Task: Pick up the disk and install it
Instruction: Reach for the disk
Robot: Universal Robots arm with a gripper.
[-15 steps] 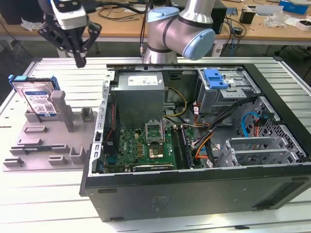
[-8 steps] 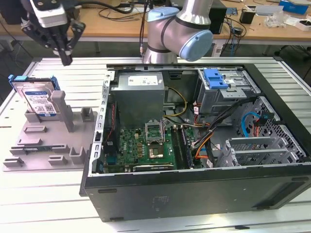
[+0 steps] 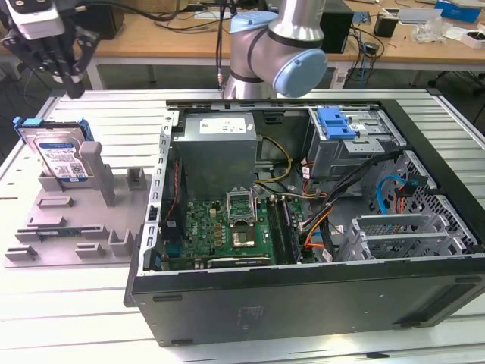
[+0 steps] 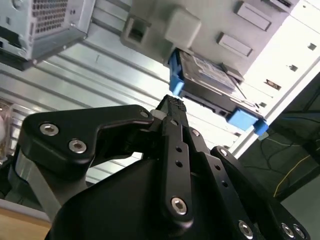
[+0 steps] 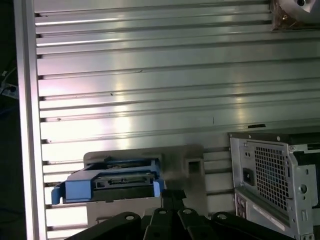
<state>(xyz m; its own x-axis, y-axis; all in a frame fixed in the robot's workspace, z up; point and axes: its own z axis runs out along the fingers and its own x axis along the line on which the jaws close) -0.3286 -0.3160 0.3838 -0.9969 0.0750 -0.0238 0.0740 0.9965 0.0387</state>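
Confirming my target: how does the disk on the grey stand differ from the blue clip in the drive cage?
The disk has a silver body and printed label; the blue clip is bare plastic. The disk stands propped on the grey stand outside the case; the blue clip sits inside it. Both show bright blue plastic.
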